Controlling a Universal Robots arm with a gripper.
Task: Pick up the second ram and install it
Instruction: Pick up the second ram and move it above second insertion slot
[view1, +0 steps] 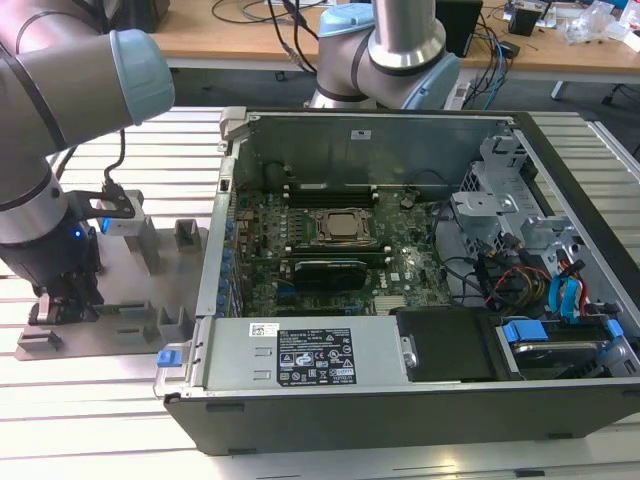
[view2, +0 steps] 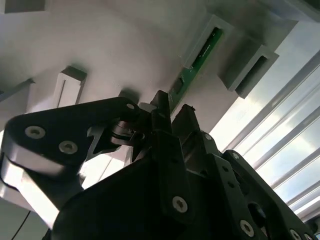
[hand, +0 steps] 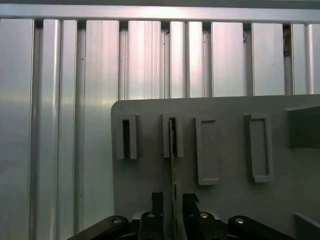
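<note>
**Op:** Where's the second ram, and which way does it run?

**Arm:** It's on the grey tray (hand: 145, 190), which sits on the slatted aluminium bench (hand: 60, 100). In the exterior view the tray is on the exterior view's left of the open computer case (view1: 400, 425). The second ram (hand: 173, 150) stands on one long edge, with its long axis flat along the tray. The far end sits in a slotted holder (hand: 165, 135). The near part runs in between my fingers (hand: 157, 202).

**Op:** Looks?

**Arm:** The first wrist view has it edge-on, just a thin line. The second wrist view shows one face: a narrow green board with darker patches along it and a few small pale marks near the holder end. A matching slotted holder (hand: 126, 139) stands just beside it. Two wider block holders (hand: 206, 150) stand on the other side.

**Op:** Jaws?

**Arm:** Released. They straddle the stick, one finger each side. In the first wrist view grey tray shows in the gap on both sides. Not clamped, and the stick is not lifted; it sits in its holder.

**Op:** Any print?

**Arm:** I can't make any out on the stick. The case's inner cover carries a black label (view1: 317, 357) with white print and a small white sticker (view1: 262, 330) beside it. Both are too small to read.
</note>
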